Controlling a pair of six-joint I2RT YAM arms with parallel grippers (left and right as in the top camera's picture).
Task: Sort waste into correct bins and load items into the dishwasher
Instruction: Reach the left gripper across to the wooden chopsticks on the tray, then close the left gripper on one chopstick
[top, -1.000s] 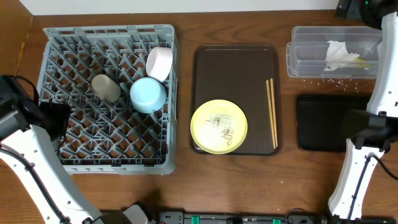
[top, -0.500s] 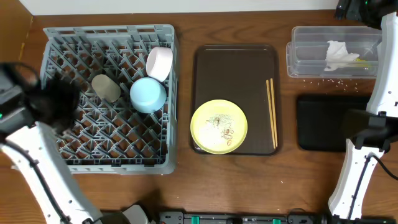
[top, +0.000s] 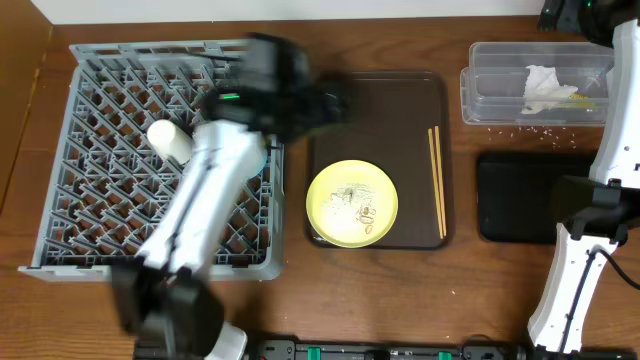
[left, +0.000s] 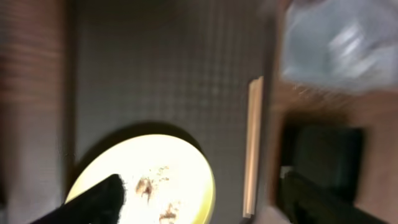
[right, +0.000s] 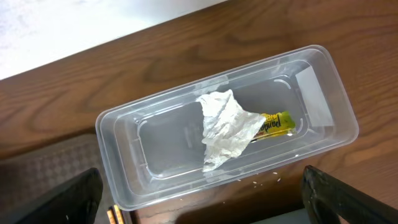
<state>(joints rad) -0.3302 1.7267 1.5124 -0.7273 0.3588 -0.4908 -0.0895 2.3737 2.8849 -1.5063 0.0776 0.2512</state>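
Observation:
The grey rack (top: 150, 266) stands at the left with the small white cup (top: 168, 140) in it; my left arm hides the bowls. My left gripper (top: 328, 106), blurred, hangs open over the dark brown serving tray (top: 380, 100). Its open fingers (left: 199, 204) are behind the yellow plate (left: 149, 180), with the chopsticks (left: 252, 146) to the right. The plate (top: 351, 203) bears food traces; the chopsticks (top: 437, 180) lie beside it. My right gripper (right: 199, 208) is open above the clear tub (right: 155, 155), which holds the napkin (right: 227, 127) and wrapper (right: 277, 122).
The black tray (top: 530, 195) lies in front of the clear tub (top: 480, 95) at the right. Rice grains (top: 540, 128) are scattered on the table between them. My right arm (top: 600, 200) stands along the right edge.
My left arm has swung fast from the left of the rack, across it, to above the brown serving tray. The right arm and the objects have not moved.

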